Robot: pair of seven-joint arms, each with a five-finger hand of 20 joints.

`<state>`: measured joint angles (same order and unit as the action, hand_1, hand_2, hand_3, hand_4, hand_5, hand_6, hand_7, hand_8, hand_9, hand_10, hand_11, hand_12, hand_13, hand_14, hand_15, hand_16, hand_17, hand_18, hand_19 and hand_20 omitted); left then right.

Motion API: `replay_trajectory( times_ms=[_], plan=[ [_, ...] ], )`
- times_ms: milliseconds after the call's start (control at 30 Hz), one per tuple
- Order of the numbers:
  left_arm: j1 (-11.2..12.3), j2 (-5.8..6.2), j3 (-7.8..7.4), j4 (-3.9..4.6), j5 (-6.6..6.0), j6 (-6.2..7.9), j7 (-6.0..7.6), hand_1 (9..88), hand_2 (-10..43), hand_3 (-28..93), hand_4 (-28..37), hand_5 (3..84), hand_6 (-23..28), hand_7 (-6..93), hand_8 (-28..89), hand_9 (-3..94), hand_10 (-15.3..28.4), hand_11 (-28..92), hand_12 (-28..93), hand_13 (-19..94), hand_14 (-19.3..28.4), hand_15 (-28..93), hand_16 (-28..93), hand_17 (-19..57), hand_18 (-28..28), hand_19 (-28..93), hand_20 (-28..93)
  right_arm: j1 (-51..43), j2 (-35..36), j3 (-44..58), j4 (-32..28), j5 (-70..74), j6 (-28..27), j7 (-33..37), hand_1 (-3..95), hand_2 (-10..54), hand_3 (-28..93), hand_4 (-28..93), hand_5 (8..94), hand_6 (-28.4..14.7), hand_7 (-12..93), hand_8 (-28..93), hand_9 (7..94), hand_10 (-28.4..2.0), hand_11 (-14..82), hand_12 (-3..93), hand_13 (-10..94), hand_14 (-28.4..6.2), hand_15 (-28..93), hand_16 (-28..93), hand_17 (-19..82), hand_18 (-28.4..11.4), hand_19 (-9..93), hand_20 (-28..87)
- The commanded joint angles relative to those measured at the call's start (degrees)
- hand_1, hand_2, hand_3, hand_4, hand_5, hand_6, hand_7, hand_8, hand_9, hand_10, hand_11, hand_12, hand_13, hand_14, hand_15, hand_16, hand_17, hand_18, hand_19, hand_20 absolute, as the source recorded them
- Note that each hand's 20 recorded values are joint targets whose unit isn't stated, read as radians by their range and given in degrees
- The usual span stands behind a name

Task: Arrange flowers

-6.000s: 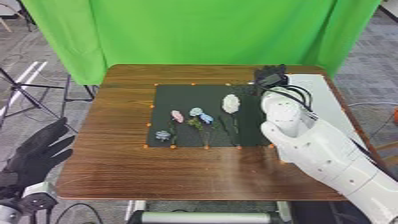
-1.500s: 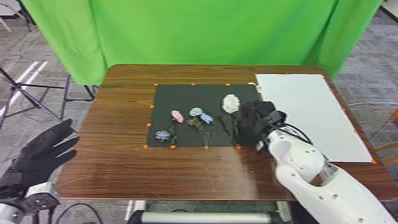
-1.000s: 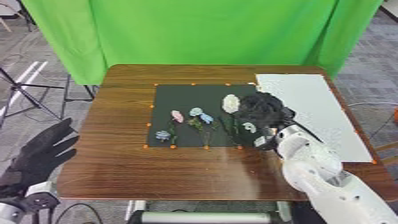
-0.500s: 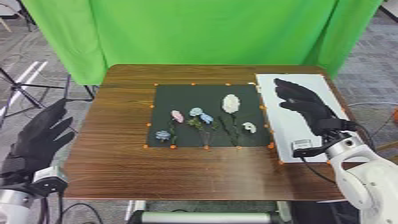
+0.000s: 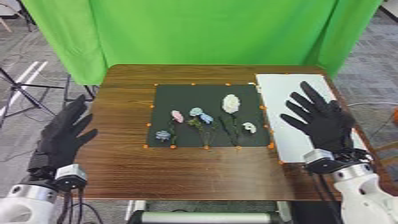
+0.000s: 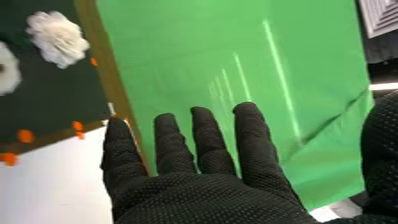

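Head view: L arm [image 5: 27, 202] at 7 o'clock & R arm [image 5: 364, 195] at 5 are white, rounded. L hand [image 5: 58, 137] & R hand [image 5: 329, 129] blk-gloved, ea. w/ a boxy whitish wrist housing [image 5: 71, 172] & dk cables [image 5: 70, 202]. R wrist view: glove fabric [image 6: 204, 200] blk, fine-dotted.

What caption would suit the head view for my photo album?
Two gloved robot hands, left and right, open beside flowers on a dark mat.
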<state>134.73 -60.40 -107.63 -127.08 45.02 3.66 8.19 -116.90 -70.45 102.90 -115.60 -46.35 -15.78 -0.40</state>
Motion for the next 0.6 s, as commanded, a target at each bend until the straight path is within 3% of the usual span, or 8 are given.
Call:
replay_trajectory(
  times_ms=[33,167,300,433,567,600],
  plan=[
    [-2.02,-1.43,-0.05,0.12,-0.09,-2.36,-0.81,19.9,-5.2,68,-28.3,18.3,0.2,16.9,-9,13.9,7.2,3,23,9,11.4,6,10,-16.4,21.7,34,5,2.13,-1.03,-1.39,0.23,-4.81,-1.07,1.22,9.5,-2.3,78,-25,25.1,-3.4,6,-6,24.0,-12.3,-1.0,22.2,16,-13.0,-7,34,-5,-20.6,26,15],
    [-3.58,-1.77,0.2,0.85,0.0,-3.75,-2.38,20.0,-5.2,65,-28.3,18.1,0.2,16.1,-9,13.7,7.3,1,22,9,11.9,4,9,-16.7,22.0,33,5,2.59,-0.33,-1.95,-0.05,-5.3,-0.2,0.67,9.5,-1.8,78,-25,25.4,-3.7,6,-6,24.6,-12.7,-0.8,22.5,16,-13.1,-7,34,-5,-20.5,26,15],
    [-4.47,-2.92,-0.1,1.17,0.81,-4.56,-3.17,20.6,-4.7,61,-28.3,17.8,0.2,15.0,-8,13.5,7.3,-1,23,8,11.9,2,10,-17.3,22.1,33,5,2.66,-0.69,-2.25,-0.01,-6.15,-0.04,0.45,9.3,-1.3,78,-25,25.5,-3.7,6,-6,24.7,-12.7,-0.9,22.5,16,-12.5,-7,34,-6,-19.4,26,15],
    [-3.99,-3.63,-0.11,1.17,0.46,-4.54,-4.17,19.0,-5.6,64,-28.3,17.7,0.2,14.7,-8,13.4,7.3,-1,24,8,11.9,1,11,-17.5,22.1,33,5,1.72,-1.17,-2.56,-0.49,-6.42,0.47,1.07,9.4,-0.9,77,-25,25.5,-3.7,6,-6,24.4,-12.6,-1.1,22.4,15,-12.0,-7,35,-7,-18.9,26,15],
    [-4.19,-3.78,-0.32,0.99,1.21,-4.12,-3.62,19.4,-5.4,65,-28.3,17.7,0.3,14.8,-8,13.2,7.4,-1,24,8,11.5,1,11,-17.8,21.8,33,5,2.33,-0.43,-3.26,-0.65,-6.17,1.63,0.5,9.5,-0.9,78,-24,25.5,-3.7,6,-6,24.1,-12.6,-1.1,22.6,15,-11.8,-7,36,-7,-18.7,26,15],
    [-4.23,-3.96,-0.33,0.93,0.89,-3.97,-3.76,19.3,-5.4,65,-28.3,17.7,0.4,14.7,-8,13.2,7.4,-1,25,8,11.4,1,12,-17.9,21.7,33,5,2.79,-0.41,-3.57,-0.44,-6.21,1.94,0.4,9.6,-0.9,78,-24,25.5,-3.7,6,-6,24.2,-12.6,-1.1,22.6,16,-11.7,-7,36,-7,-18.7,26,15]
  ],
)
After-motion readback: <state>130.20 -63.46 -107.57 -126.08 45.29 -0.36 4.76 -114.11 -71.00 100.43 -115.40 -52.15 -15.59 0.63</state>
